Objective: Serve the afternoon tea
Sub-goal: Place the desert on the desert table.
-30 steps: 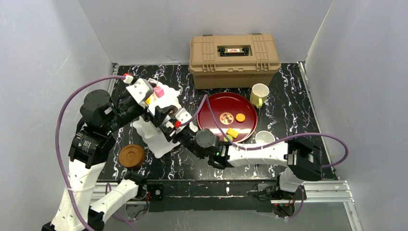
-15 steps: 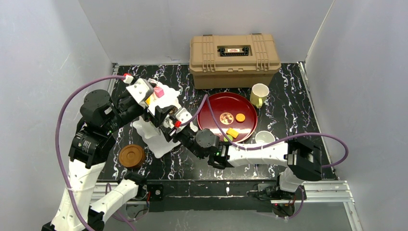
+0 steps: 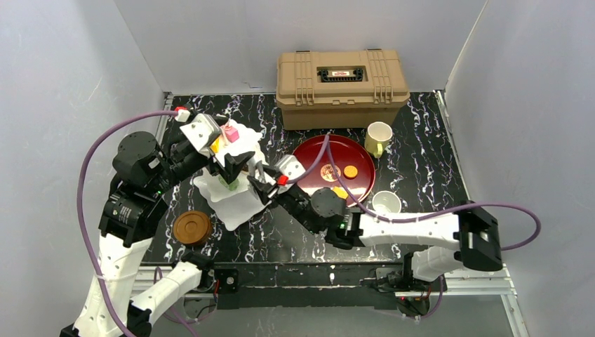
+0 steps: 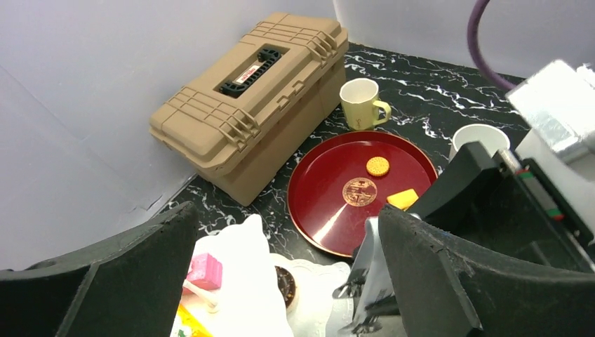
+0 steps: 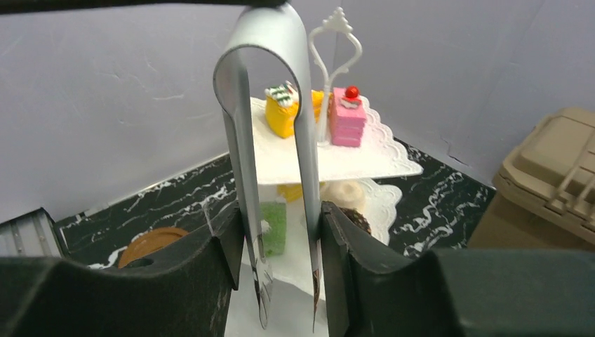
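The white three-tier stand (image 3: 242,207) stands left of centre. Its top tier (image 5: 337,158) carries a yellow cake (image 5: 284,112) and a pink cake (image 5: 349,116). A green roll (image 3: 229,182) (image 5: 273,228) sits on a lower tier, with a dark donut (image 4: 285,284) nearby. My right gripper (image 3: 258,181) (image 5: 281,253) is shut on silver tongs (image 5: 270,140). Their tips hang empty, just in front of the green roll. My left gripper (image 3: 226,147) (image 4: 284,214) hovers wide open around the stand's top. A cream-yellow mug (image 3: 377,137), a white mug (image 3: 386,203) and a brown coaster (image 3: 191,227) rest on the table.
The dark red tray (image 3: 351,151) holds an orange biscuit (image 3: 350,170) and a yellow cake (image 4: 402,199). The tan case (image 3: 342,77) stands at the back. White walls close in the black marble table on three sides, and purple cables arc over both arms.
My right arm has shifted a little to the right, still at the stand, with the tongs in it. The green roll now shows on the stand. The left arm has barely shifted.
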### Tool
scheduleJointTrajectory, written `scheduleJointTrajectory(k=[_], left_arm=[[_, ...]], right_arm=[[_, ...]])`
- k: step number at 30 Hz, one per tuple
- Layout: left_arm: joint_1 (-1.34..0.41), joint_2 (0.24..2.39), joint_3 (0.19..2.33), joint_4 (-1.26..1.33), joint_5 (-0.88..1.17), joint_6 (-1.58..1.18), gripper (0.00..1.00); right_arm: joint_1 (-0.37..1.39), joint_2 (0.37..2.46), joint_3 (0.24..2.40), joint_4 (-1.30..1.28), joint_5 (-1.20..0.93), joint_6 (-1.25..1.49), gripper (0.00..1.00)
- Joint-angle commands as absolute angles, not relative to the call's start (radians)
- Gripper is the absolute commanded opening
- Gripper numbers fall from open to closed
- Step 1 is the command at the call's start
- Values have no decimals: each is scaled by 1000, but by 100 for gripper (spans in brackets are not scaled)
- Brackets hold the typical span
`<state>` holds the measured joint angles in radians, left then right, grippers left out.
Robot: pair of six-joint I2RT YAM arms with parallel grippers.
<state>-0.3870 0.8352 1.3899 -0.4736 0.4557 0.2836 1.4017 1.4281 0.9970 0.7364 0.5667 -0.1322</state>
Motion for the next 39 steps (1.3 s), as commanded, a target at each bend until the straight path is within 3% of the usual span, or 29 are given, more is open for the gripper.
scheduleJointTrajectory(k=[1,11,17,29,39], left_arm=[[-385,842,1409,-516,451,288,98],[-385,842,1416,-524,457,290,98],[-385,846,1409,-521,465,288,98],[-386,850,1405,-522,471,287,98],[-385,848,1407,-525,468,295,98]], right_arm=[[1402,1290,954,760,656,-154,41],[1382,1038,773,516,867,-166,40],[1253,929,662,429,894,-96,41],[900,1029,589,548,728,-8,41],[781,1234,617,739,705,-8,46]])
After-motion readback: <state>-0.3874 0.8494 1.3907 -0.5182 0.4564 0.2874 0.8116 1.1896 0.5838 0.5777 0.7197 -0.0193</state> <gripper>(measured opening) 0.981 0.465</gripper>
